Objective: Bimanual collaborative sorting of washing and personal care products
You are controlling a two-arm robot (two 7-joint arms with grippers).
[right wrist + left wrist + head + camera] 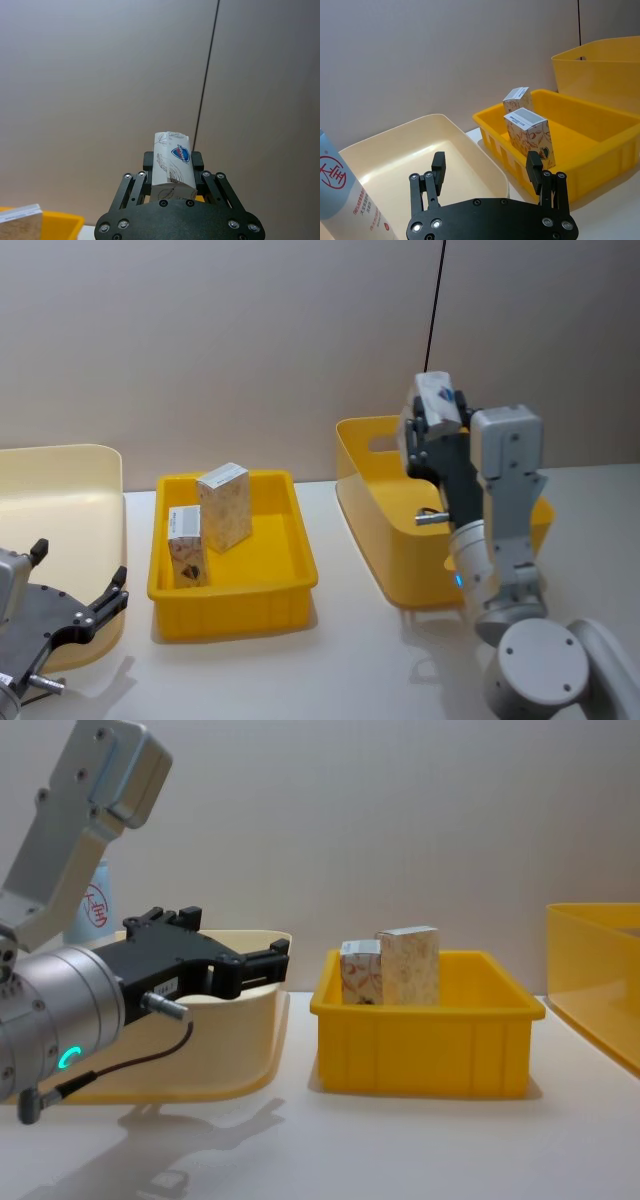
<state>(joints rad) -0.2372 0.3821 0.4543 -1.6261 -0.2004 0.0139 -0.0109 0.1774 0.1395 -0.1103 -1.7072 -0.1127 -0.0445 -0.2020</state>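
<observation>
The right gripper [437, 405] is raised in the upper right of the head view, above the tall yellow plastic bin [372, 508] at the right of the table. Its fingers are clamped on a small cream marbled-pattern carton with a blue badge [173, 165], which stands centred between the jaws in the right wrist view, its upper half clear of the fingers.

The left gripper [487, 172] sits at the lower left of the head view, over the near rim of the cream plastic tub [465, 137]. Its fingers are spread apart and hold nothing.

A low yellow plastic tray [290, 550] occupies the centre of the head view. Two further cream marbled-pattern cartons stand upright in its left half: the taller carton [225, 505] toward the rear, the shorter carton [187, 545] just in front and to its left, close beside it.

A pale-blue soft squeeze tube with a red round mark [340, 192] appears at the lower left edge of the left wrist view, at the tub's side; whether it rests inside the tub cannot be determined.
</observation>
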